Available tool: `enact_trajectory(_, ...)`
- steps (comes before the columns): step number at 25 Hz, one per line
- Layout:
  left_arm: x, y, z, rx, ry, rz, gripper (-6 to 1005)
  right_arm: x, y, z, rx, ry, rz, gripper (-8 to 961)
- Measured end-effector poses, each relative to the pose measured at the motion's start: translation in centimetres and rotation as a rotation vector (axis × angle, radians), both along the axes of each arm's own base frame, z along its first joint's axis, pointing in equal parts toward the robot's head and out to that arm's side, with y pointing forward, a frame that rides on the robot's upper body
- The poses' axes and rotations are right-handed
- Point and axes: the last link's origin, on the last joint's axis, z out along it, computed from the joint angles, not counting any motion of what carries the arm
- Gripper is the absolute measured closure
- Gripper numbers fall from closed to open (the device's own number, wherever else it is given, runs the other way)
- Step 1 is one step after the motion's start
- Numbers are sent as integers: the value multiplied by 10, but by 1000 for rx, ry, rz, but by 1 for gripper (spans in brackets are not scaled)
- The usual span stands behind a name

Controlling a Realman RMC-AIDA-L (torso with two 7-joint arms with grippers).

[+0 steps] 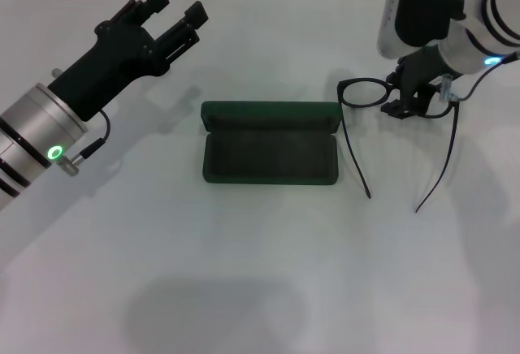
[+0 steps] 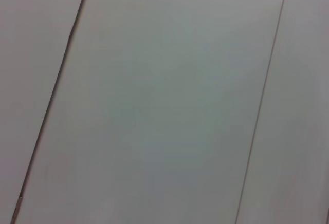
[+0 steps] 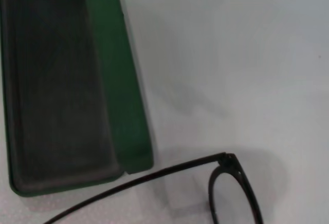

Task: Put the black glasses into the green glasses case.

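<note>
A plain white surface fills the scene, bare of clutter apart from two objects near its middle and far right. The dark green rectangular hard glasses case lies open at the centre, its lid folded back toward the far edge and its dark lining exposed, ready to receive its contents. Just beside the case, toward the right edge, are the thin black-framed glasses, temple arms unfolded and trailing toward the near edge. The right gripper is down over the frame's right-hand lens, its dark fingers on either side of the rim; whether it is holding the black glasses yet cannot be told, nor whether they rest on the surface or hang just above it. The right wrist view shows the near lens and one temple arm just clear of the case's green wall, which suggests a short sideways carry is what the task calls for next. Gripping at the frame front, rather than a slender arm, looks like the steadier choice. The left gripper hovers well apart near the far left corner, fingers spread wide and holding nothing, apparently parked out of the way.
</note>
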Motion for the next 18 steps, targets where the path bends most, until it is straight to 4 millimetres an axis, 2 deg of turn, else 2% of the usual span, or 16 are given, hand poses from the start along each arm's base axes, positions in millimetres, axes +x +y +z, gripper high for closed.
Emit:
enact_trajectory(4, 1, 0, 0, 0, 0, -1, 242, 2, -1, -4, -1, -12, 16, 507)
enact_trajectory(9, 1, 0, -1, -1, -1, -2, 242, 6, -2, -7, -10, -21, 6, 657)
enact_trajectory(18, 0, 0, -1, -1, -1, 1, 242, 5, -1, -5, 6, -6, 1, 705)
